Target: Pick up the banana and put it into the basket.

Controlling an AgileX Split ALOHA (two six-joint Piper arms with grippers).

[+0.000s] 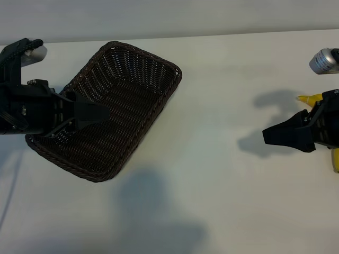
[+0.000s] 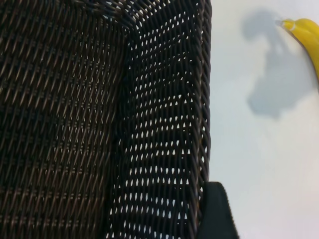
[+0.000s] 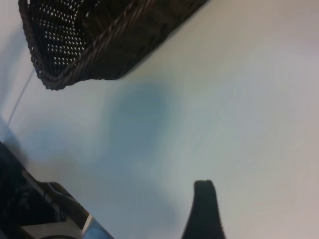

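banana (image 1: 335,159): far right, under right claw (image 1: 270,136); light, smooth, bruisable; grip mid-curve
right claw: spread, empty
left claw (image 1: 103,112): spread over basket (image 1: 159,106)

Table (image 1: 222,190): plain white top, spanning the whole exterior view; several soft grey shadows on it, one large near the front edge, smaller ones toward the right side. Wall (image 1: 169,16): pale, meeting the table's far edge. Cylinder (image 1: 324,60): silver-grey, at the far right edge, mounted on the right arm, partly cut off. Cable (image 3: 22,92) shadow: thin, grey, running across the table surface in the right wrist view.
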